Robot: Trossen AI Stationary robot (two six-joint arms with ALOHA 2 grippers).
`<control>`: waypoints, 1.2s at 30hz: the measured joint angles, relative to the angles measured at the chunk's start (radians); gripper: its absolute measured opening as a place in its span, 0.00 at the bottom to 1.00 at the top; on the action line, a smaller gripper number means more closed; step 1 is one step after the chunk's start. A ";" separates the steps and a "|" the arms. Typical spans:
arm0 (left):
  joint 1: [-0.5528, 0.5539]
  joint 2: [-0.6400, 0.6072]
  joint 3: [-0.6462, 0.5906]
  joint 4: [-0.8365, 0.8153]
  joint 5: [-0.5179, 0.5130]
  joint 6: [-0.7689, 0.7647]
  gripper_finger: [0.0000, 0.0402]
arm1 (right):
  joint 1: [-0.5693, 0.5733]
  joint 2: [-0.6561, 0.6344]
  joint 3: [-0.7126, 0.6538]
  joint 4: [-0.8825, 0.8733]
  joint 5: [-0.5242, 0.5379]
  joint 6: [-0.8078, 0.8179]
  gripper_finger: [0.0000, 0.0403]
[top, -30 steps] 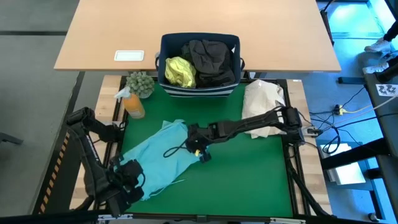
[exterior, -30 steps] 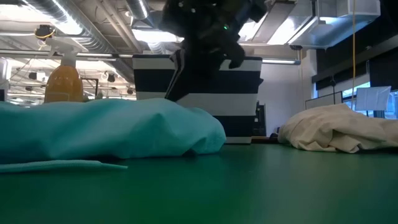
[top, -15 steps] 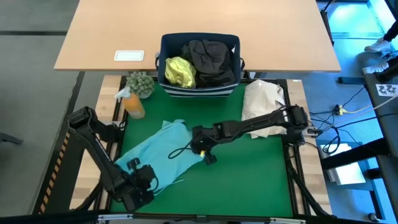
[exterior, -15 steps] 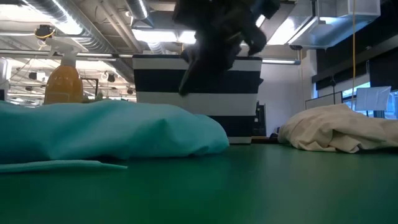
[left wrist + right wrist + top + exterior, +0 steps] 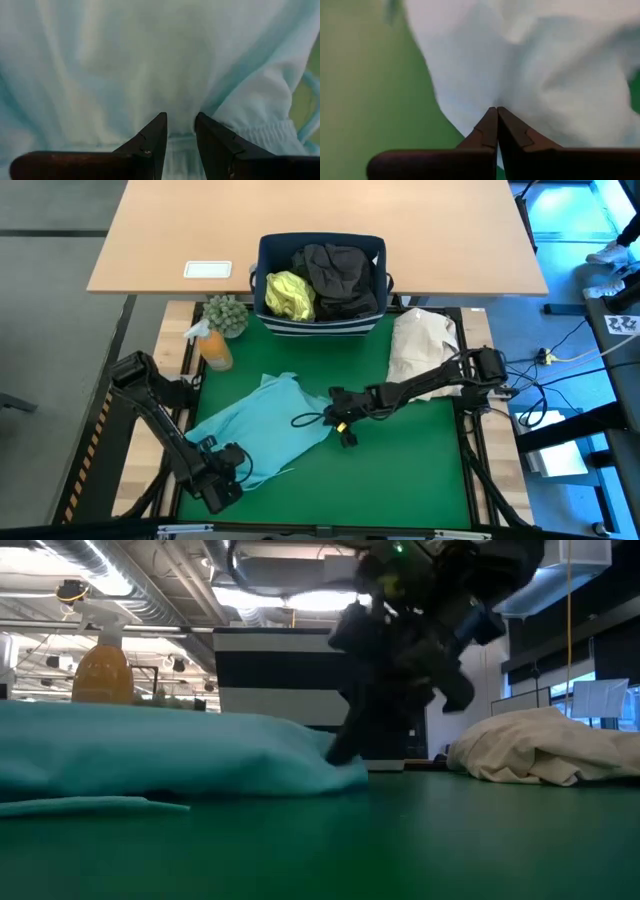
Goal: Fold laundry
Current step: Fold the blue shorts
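1. Nearest the front edge, the left gripper sat low over the near hem of the turquoise garment. Its fingers stood a little apart above the elastic hem, so it seemed about to pinch that edge, probably to anchor or lift this corner while the other arm worked.
2. Toward the middle of the green mat, the right gripper was pressed at the garment's right edge. Its fingertips were pressed together on a thin bit of the pale cloth — a nip on the edge, likely to pull the fabric flat or draw it over for a fold.
3. The turquoise garment lay spread but rumpled on the left half of the mat, between the two grippers; no fold looked finished yet.
4. Farther right lay a cream bundle, well apart from the grippers.
5. At the far edge stood the navy bin, holding the yellow-green shirt and dark garments — apparently waiting their turn. A spray bottle and small plant stood left of it.
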State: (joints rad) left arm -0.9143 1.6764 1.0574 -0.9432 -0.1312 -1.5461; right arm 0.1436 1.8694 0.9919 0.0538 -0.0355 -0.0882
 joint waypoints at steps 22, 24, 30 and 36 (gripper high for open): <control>0.256 0.000 0.111 0.259 -0.001 0.576 0.24 | -0.184 -0.079 -0.008 -0.131 0.225 -0.040 0.02; 0.251 0.000 0.174 0.125 -0.042 0.588 0.24 | -0.185 -0.127 -0.008 -0.144 0.228 -0.048 0.02; 0.176 -0.002 0.314 -0.240 -0.234 0.501 0.24 | -0.110 -0.230 -0.007 -0.101 0.214 -0.047 0.02; 0.086 -0.002 0.260 -0.353 -0.238 0.277 0.24 | 0.013 -0.193 -0.007 -0.056 0.197 -0.018 0.02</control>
State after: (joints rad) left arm -0.8281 1.6741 1.3175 -1.2959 -0.3689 -1.2687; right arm 0.1569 1.6768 0.9848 -0.0024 0.1616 -0.1061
